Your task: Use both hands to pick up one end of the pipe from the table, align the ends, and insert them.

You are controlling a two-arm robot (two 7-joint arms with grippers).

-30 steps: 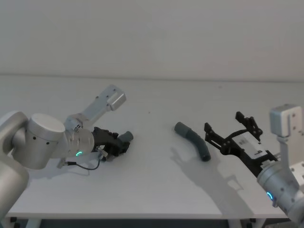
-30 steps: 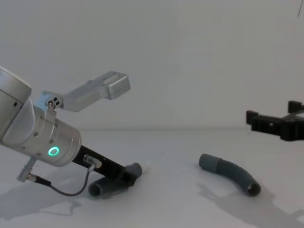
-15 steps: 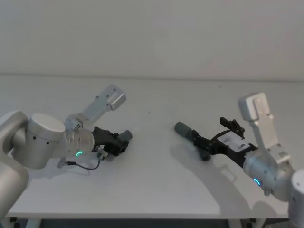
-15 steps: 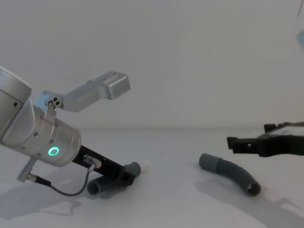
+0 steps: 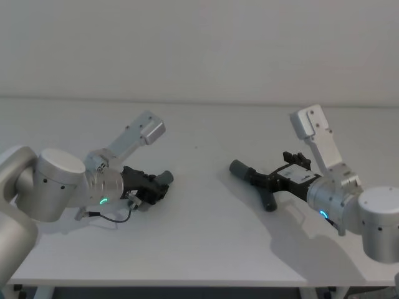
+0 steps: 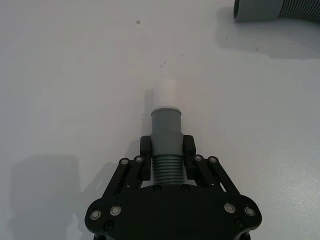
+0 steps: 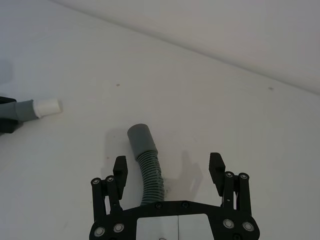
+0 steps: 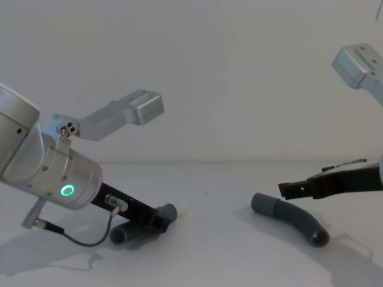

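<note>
On table [image 5: 199, 249] left: left gripper [image 6: 166, 150] clamped on white-tipped pipe piece [image 6: 166, 129], ribbed middle partly hidden | right gripper [image 7: 169, 167] spread wide astride grey pipe piece [image 7: 146, 150]; height above it unclear.

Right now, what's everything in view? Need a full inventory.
table: one, off-white, under everything.
white-tipped pipe piece: one, dark grey with a white tip, on the robot's left side, held in the left gripper.
plain pipe piece: one, dark grey, curved, lying on the table on the robot's right side.
left gripper: one, black, shut on the white-tipped pipe piece at its ribbed part just behind the cuff.
right gripper: one, black, open, fingers either side of the plain pipe piece.
left arm, right arm: one each, silver with a ring light (left green, right blue), reaching in from the left and right.
</note>
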